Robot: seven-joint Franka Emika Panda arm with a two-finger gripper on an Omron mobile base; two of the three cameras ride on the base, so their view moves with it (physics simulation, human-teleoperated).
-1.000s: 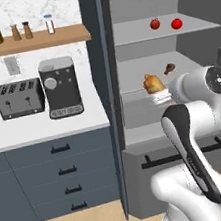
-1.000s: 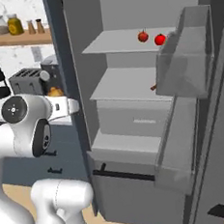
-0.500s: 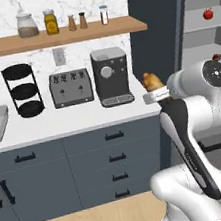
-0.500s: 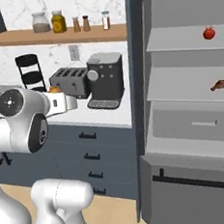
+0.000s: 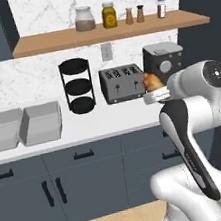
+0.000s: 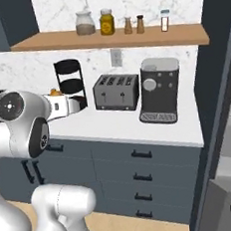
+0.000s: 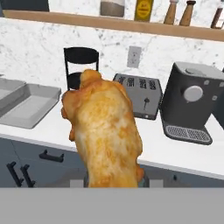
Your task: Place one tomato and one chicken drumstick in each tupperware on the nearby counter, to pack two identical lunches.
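Note:
A golden-brown chicken drumstick (image 7: 105, 135) stands in my gripper (image 5: 152, 91), which is shut on it above the counter's front edge; the same drumstick (image 5: 151, 80) shows in front of the toaster, and its tip (image 6: 56, 92) peeks over the hand in the right base view. Two light-grey tupperware sit side by side at the left of the white counter (image 5: 109, 124): the nearer one (image 5: 41, 123) and the farther one (image 5: 1, 131). Both look empty. In the hand view the nearer tupperware (image 7: 31, 105) lies left of the drumstick. My fingertips are hidden behind the meat.
A black three-tier stand (image 5: 77, 86), a dark toaster (image 5: 122, 83) and a coffee machine (image 5: 163, 62) line the counter's back. Jars and shakers sit on the wooden shelf (image 5: 110, 30). Slate-blue drawers (image 6: 138, 175) run below, with the fridge's dark side (image 6: 221, 102) to the right.
The base has driven left, so the whole scene shifted right: the fridge slid out of the left base view and the two tupperware came into sight. The drumstick stays in the gripper.

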